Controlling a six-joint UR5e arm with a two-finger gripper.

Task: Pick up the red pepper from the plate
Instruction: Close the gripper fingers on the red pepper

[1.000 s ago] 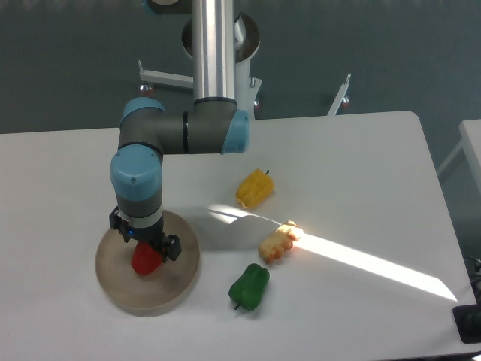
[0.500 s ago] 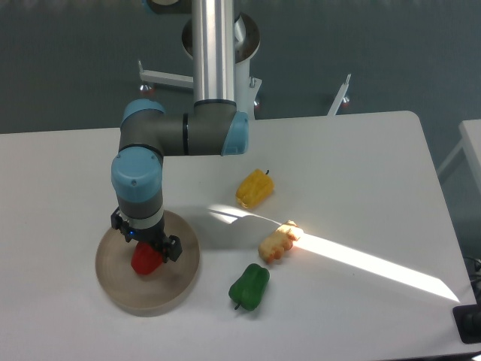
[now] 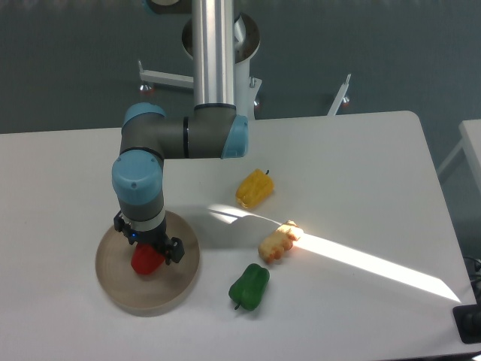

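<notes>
The arm [image 3: 207,53] has a polished silver tube as its long upright link, with a second silvery round part behind it at the far edge of the scene. Its joints [image 3: 180,135] are dark grey cylinders closed by light blue caps: one cap on the right end, one on the far left, one facing the camera lower down. The wrist below is grey with a pale band. The gripper [image 3: 148,250] is small, black and blocky, with a tiny blue light on its left side
</notes>
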